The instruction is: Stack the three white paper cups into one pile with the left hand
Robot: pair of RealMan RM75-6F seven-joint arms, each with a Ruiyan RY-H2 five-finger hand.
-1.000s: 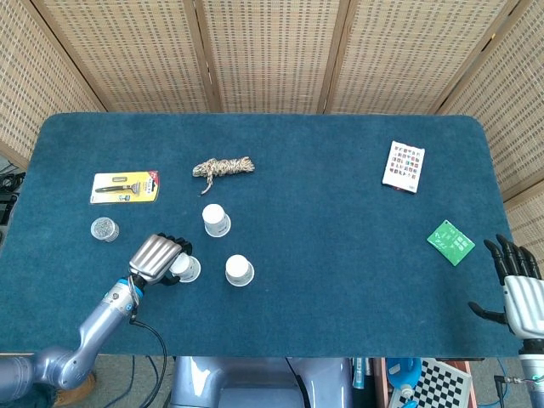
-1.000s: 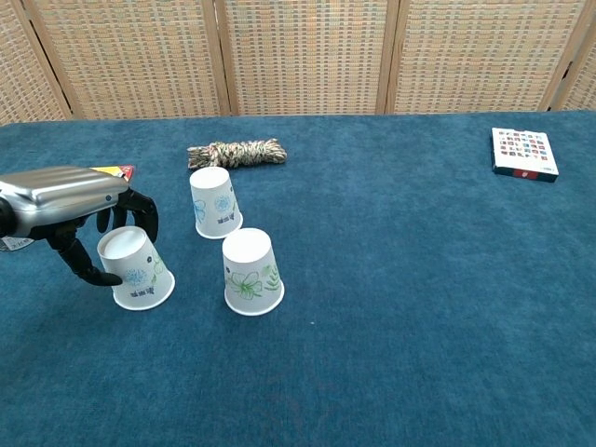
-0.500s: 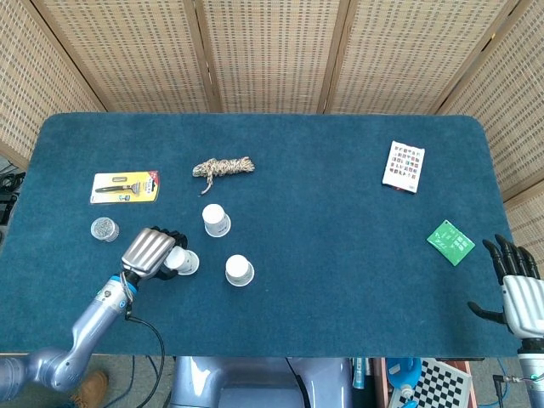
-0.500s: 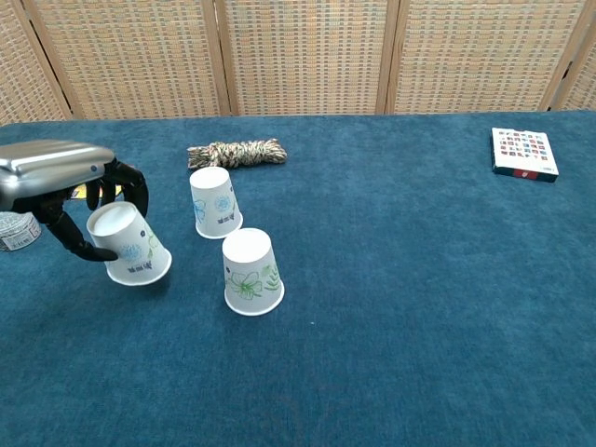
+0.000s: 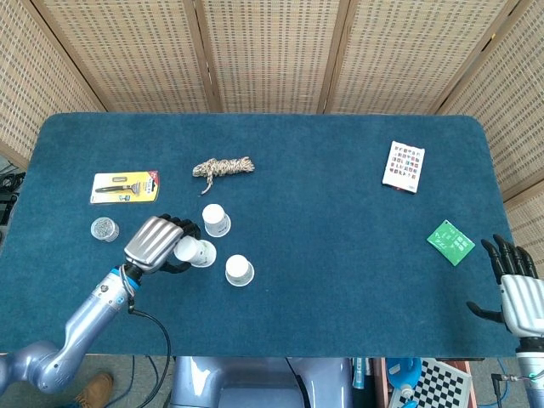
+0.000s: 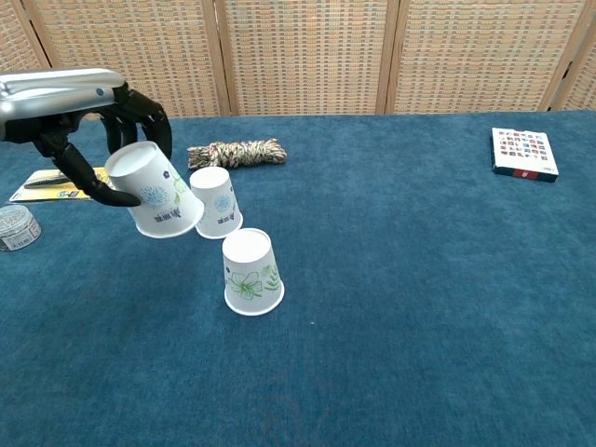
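My left hand [image 5: 157,242] [image 6: 88,116] grips one white paper cup [image 6: 156,191] [image 5: 195,252] upside down and tilted, lifted clear of the table. A second cup [image 6: 215,202] [image 5: 216,220] stands upside down just right of the held one. The third cup [image 6: 250,272] [image 5: 240,270] stands upside down nearer the front. My right hand [image 5: 517,293] hangs off the table's right front corner with its fingers apart and nothing in it; it does not show in the chest view.
A bundle of rope [image 5: 223,167] [image 6: 237,153] lies behind the cups. A razor pack [image 5: 125,187] and a small round tin [image 5: 104,229] [image 6: 15,227] sit at the left. A card box [image 5: 403,166] [image 6: 523,153] and a green packet [image 5: 450,242] lie at the right on the blue table [image 5: 340,255].
My left hand has lifted its cup off the table and carried it up and to the right, close beside the rear cup. The other cups and the right hand have not moved.
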